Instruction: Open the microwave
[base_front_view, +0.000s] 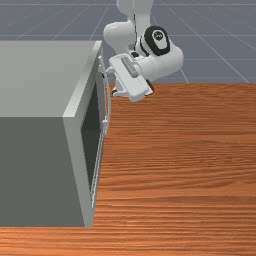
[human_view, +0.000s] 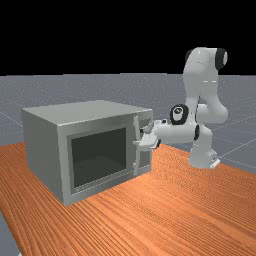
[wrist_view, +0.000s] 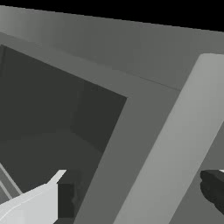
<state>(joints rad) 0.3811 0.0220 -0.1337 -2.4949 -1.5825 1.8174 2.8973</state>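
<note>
At the upper part of the handle, my gripper (human_view: 138, 137) is open in the far view. The handle (human_view: 136, 163) is a light grey upright bar on the microwave (human_view: 45, 150), whose door (human_view: 100, 152) is closed. In the wrist view the handle (wrist_view: 170, 153) crosses at a slant between the spread fingertips of the gripper (wrist_view: 139, 192), with gaps on both sides. The dark door window (wrist_view: 52, 100) lies beyond one finger. In the front view the handle (base_front_view: 108, 102) runs along the door's face beside the hand.
The grey microwave body (base_front_view: 35, 165) takes up the front view's left side. Orange-brown wood tabletop (base_front_view: 185, 165) extends in front of the door and to the front view's right. The arm reaches in from the far view's right.
</note>
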